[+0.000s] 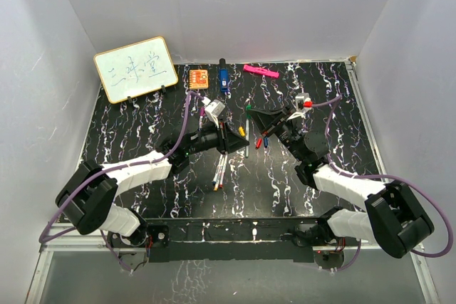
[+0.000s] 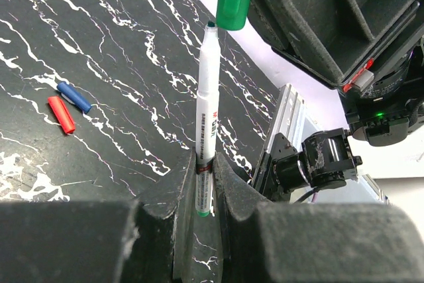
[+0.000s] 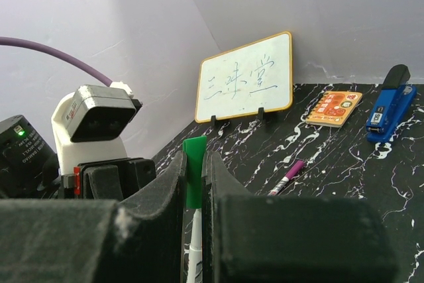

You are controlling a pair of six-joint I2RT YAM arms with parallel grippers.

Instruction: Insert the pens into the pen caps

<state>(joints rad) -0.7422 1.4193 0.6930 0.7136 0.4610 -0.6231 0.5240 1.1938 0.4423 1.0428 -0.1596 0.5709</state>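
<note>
The black, white-veined desk (image 1: 285,190) carries everything. A whiteboard (image 3: 245,77) with handwriting stands propped far ahead of the right pincer (image 3: 195,164) and to its left, against the back wall. Both arms reach in over the middle of the desk, and the two pincers meet there tip to tip.

A blue stapler (image 3: 391,101) sits well ahead and somewhat to the left of the right pincer, with an orange square booklet (image 3: 334,107) just beside it on the whiteboard side. A pink bar (image 1: 260,71) lies by the back wall, beyond both pincers.

The left pincer (image 2: 204,164) is pressed together on a green-tipped pen (image 2: 207,97). It pinches the white barrel near its lower end, so the pen stands out straight beyond the fingers. The right pincer is pressed together on a green cap (image 3: 195,177), which sticks out between its fingers. The pen's tip is right at the open end of this cap, a little to the side of it and not pushed in. I cannot tell whether they touch.

A purple-tipped pen (image 3: 286,178) lies on the desk to the left of the right pincer. A few loose pens (image 1: 219,169) lie on the desk just behind the left pincer. A red cap (image 2: 61,114) and a blue cap (image 2: 73,96) lie side by side on the desk, just right of the left pincer.
</note>
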